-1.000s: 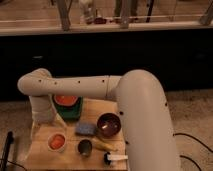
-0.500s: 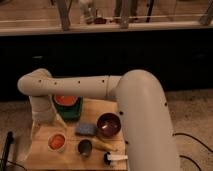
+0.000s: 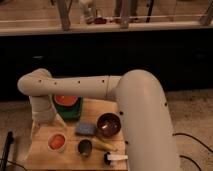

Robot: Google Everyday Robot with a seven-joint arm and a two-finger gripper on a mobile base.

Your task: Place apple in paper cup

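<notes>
The paper cup (image 3: pixel 49 145) is a short white cup at the front left of the small wooden table (image 3: pixel 45 159). The apple (image 3: pixel 57 140), small, round and orange-red, sits inside the cup's mouth. My arm reaches in from the right, bends at the far left and comes down over the table's left side. The gripper (image 3: pixel 42 121) is at the arm's lower end, just behind and to the left of the cup, and is largely hidden by the wrist.
A flat orange-red dish (image 3: pixel 66 100) lies on a green tray (image 3: pixel 72 112) at the back. A blue sponge (image 3: pixel 85 129), a dark maroon bowl (image 3: pixel 108 125), a small metal cup (image 3: pixel 84 147), a yellowish item (image 3: pixel 103 145) and a white item (image 3: pixel 116 159) fill the table's middle and right.
</notes>
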